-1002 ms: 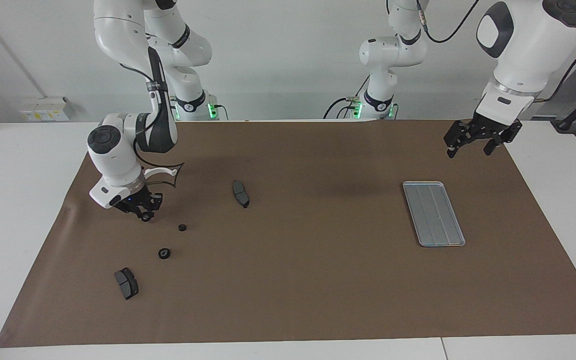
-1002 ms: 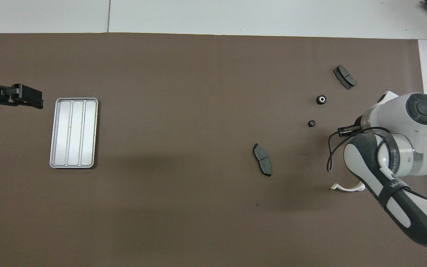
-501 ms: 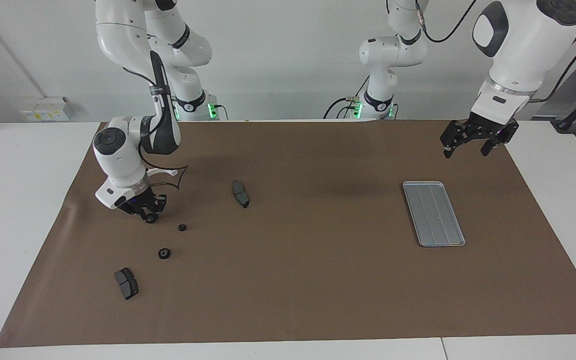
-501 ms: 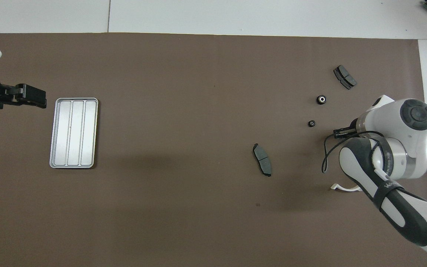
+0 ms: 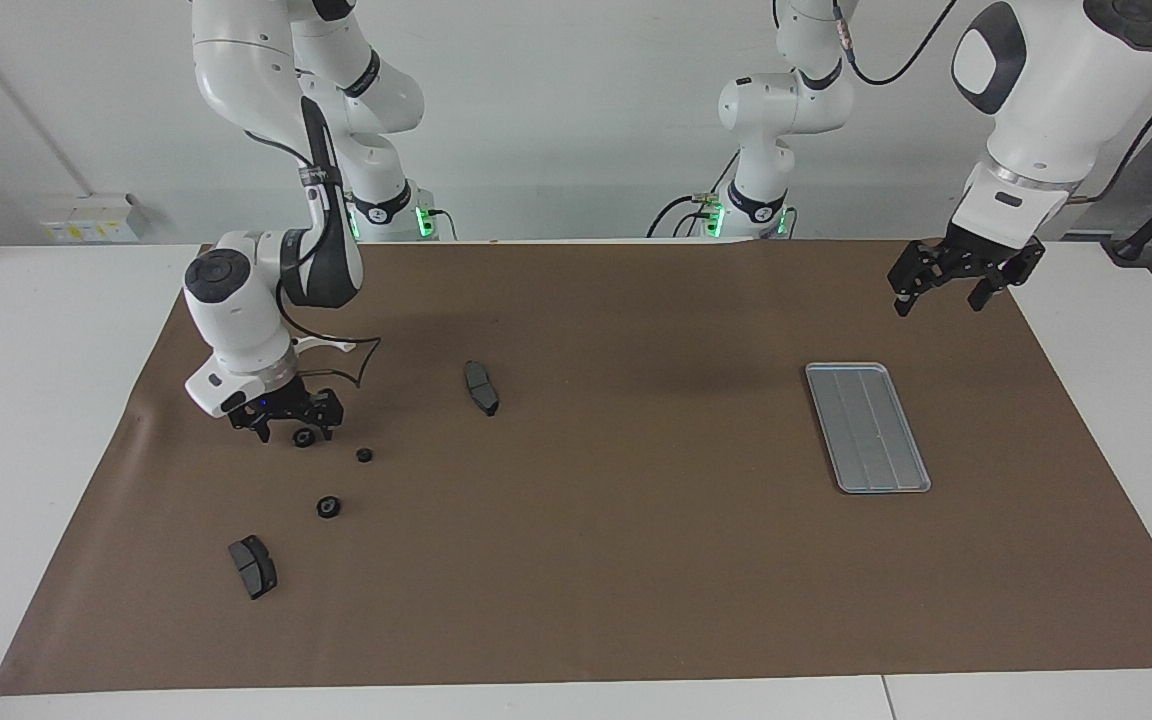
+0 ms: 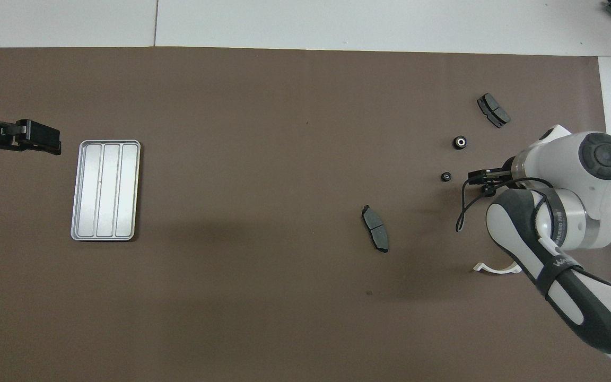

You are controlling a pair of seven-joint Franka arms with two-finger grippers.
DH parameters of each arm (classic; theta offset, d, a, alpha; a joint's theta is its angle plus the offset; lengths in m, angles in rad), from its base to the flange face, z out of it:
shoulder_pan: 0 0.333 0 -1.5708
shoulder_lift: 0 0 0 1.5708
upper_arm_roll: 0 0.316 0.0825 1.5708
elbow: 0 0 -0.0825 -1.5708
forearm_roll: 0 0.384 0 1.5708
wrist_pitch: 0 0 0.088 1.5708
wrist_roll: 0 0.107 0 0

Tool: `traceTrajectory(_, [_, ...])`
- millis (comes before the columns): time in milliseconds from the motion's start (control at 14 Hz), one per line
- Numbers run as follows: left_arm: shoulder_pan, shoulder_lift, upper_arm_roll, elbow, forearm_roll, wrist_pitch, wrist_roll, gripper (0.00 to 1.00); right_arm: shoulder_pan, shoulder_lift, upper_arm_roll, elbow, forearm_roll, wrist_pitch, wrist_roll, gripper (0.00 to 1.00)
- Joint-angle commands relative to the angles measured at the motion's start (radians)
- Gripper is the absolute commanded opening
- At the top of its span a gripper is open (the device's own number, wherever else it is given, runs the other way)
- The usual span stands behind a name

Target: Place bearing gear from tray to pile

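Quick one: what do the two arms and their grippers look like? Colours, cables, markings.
Both arms are glossy white with rounded links and dark grey joint caps. The right gripper and left gripper are black, two-fingered, on white wrist mounts. Black cables run along both arms; green lights glow at both bases.

- My white table [image 5: 26, 400] had a brown mat [image 5: 616, 560] over it.
- On the mat sat the tray [image 5: 867, 427], three small gears [image 5: 327, 507], and two brake pads [image 5: 481, 387].
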Motion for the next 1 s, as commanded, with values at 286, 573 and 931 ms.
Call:
traceTrajectory(286, [-0.002, -0.032, 0.005, -0.037, -0.009, 0.009, 0.005, 1.0, 0.016, -0.11, 0.01, 0.198, 0.015, -0.316, 0.131, 1.0])
traceTrajectory(573, [-0.002, -0.032, 0.005, -0.037, -0.009, 0.009, 0.005, 1.0, 0.007, -0.244, 0.008, 0.199, 0.018, -0.462, 0.127, 1.0])
traceTrajectory(931, [-0.002, -0.032, 0.005, -0.037, -0.009, 0.009, 0.005, 1.0, -0.024, -0.292, -0.004, 0.37, 0.065, -0.743, 0.067, 1.0])
